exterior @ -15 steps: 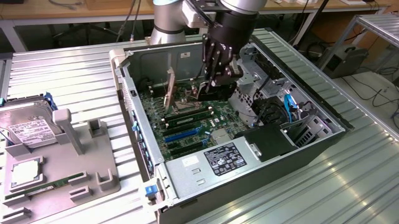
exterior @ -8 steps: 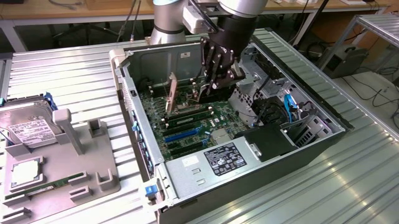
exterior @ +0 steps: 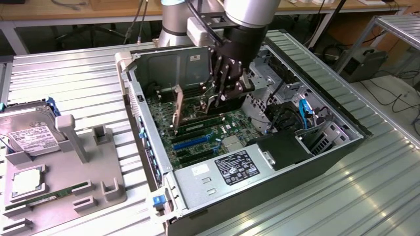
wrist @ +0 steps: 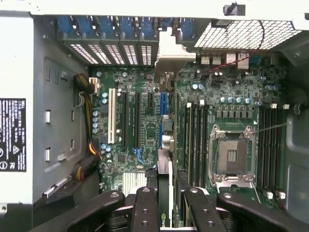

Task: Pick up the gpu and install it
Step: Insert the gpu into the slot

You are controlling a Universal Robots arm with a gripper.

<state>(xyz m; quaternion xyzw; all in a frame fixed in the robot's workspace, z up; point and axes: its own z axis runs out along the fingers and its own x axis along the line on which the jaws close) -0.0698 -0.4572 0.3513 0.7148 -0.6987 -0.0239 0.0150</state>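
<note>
Ribbed metal tabletop (exterior: 367, 196) carries the open computer case (exterior: 347, 127), laid on its side so the motherboard (exterior: 196, 142) faces up and I can come straight down on it. Grey fixture tray (exterior: 98, 172) sits at the exterior view's left, well apart from the case, holding the hard drive (exterior: 29, 132) and memory stick (exterior: 49, 196), which are not my parts. The gpu (exterior: 196, 107) is inside the case, upright on its edge, in my jaws (exterior: 226, 93). They stand about half closed, clamped across the thin card. I judge it is held edge-down so the connector meets the slot. In the wrist view the gpu (wrist: 164, 183) runs edge-on between my fingers (wrist: 145, 203), along the blue slot (wrist: 162, 111), with its silver bracket (wrist: 174, 50) at the case's rear openings. Whether it is seated, I cannot tell.
</note>
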